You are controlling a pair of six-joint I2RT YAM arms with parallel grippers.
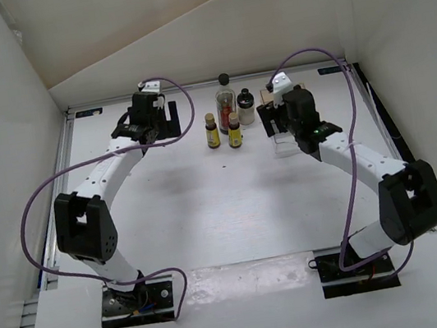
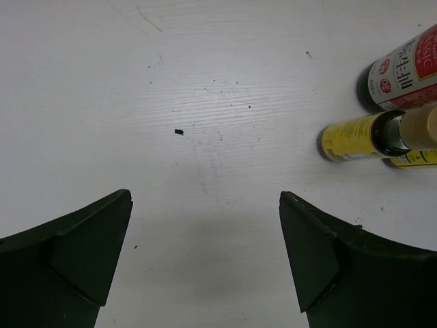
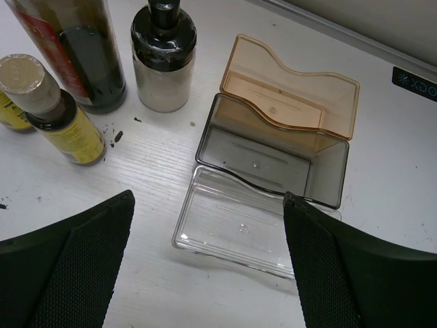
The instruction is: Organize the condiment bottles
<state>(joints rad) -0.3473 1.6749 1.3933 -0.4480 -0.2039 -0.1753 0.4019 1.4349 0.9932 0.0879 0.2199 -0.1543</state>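
Observation:
Four condiment bottles stand together at the back centre. They are a tall clear bottle with dark contents, a red label and a black cap (image 1: 226, 104), a short black-capped bottle (image 1: 246, 107) and two tiny yellow-labelled ones (image 1: 212, 131) (image 1: 234, 131). My left gripper (image 1: 164, 123) is open and empty over bare table to their left. Its wrist view (image 2: 205, 205) shows a yellow bottle (image 2: 355, 137) and the tall bottle (image 2: 399, 75) at the right edge. My right gripper (image 1: 277, 121) is open and empty to their right. Its wrist view (image 3: 208, 205) shows the short bottle (image 3: 164, 58) and a yellow bottle (image 3: 65, 123) at the upper left.
Three small rectangular trays lie side by side under my right gripper: an orange one (image 3: 287, 85), a smoky grey one (image 3: 273, 154) and a clear one (image 3: 239, 222). White walls enclose the table (image 1: 209, 207) on the left, back and right.

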